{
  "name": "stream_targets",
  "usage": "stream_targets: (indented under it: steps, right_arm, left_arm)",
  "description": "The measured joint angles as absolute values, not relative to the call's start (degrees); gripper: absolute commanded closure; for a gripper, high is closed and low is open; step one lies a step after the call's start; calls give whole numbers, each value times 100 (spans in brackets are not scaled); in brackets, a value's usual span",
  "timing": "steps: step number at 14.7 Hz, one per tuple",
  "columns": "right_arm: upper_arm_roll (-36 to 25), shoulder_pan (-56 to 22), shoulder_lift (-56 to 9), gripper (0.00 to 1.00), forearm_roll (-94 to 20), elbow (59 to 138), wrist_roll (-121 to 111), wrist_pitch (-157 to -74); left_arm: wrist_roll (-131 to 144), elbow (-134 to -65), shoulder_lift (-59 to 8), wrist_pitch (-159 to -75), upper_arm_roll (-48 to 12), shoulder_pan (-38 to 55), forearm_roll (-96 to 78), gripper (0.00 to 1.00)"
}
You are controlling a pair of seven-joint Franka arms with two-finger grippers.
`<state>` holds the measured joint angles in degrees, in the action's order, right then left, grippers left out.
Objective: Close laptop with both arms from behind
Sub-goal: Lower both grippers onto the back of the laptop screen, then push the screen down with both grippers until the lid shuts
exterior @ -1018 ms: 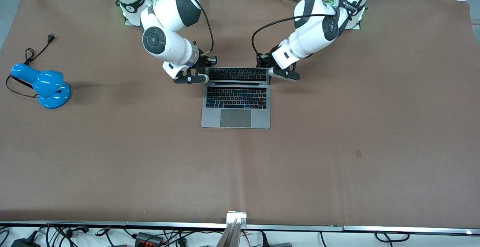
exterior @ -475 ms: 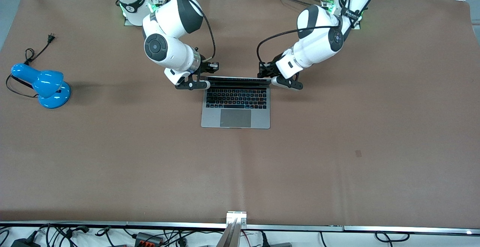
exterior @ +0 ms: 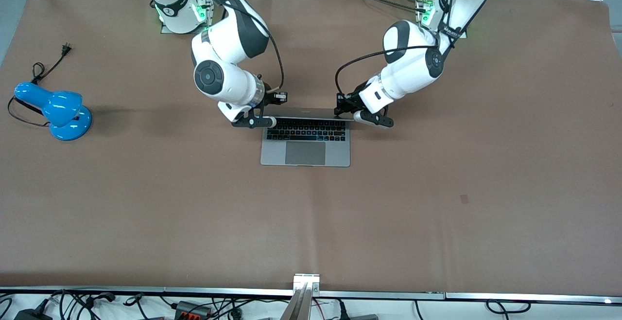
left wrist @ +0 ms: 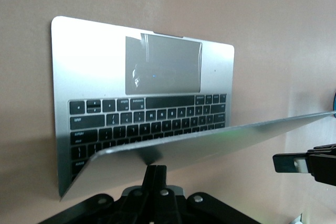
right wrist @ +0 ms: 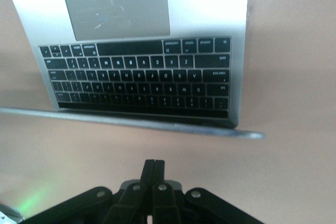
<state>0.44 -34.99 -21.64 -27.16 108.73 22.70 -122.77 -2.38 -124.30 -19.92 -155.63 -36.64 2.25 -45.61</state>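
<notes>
The silver-grey laptop [exterior: 305, 153] sits at the table's middle, its lid [exterior: 306, 113] still steep, tipped a little forward over the top rows of the black keyboard. My right gripper [exterior: 270, 121] is shut and empty at the lid corner toward the right arm's end. My left gripper [exterior: 358, 115] is shut and empty at the other lid corner. In the left wrist view the shut fingers [left wrist: 156, 176] touch the lid's back [left wrist: 173, 150]. In the right wrist view the shut fingers [right wrist: 154, 170] sit just short of the lid's edge [right wrist: 131, 121]. The keyboard and trackpad show under the lid.
A blue desk lamp [exterior: 59, 112] with a black cord lies near the right arm's end of the table. Cables and plugs hang below the table edge nearest the front camera. The brown mat [exterior: 437, 188] covers the table.
Both grippers have moved toward the front camera with the lid. The lid has tipped from leaning slightly back to a little forward past upright, and the screen no longer shows.
</notes>
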Motion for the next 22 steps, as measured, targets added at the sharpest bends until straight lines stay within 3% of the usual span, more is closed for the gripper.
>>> stream_targets:
  steps: [16,22]
  right_arm:
    - [17,-3183,-3310,100,-2716,10089,1928,-12316]
    - [16,-3131,-3587,100,-2716,10024,1802,-12594]
  left_arm:
    - [-973,-11528,-3836,-16972,-3628,276,-4540,100]
    - [-1063,-11132,-4224,-17162,-3083,867,-4531,100]
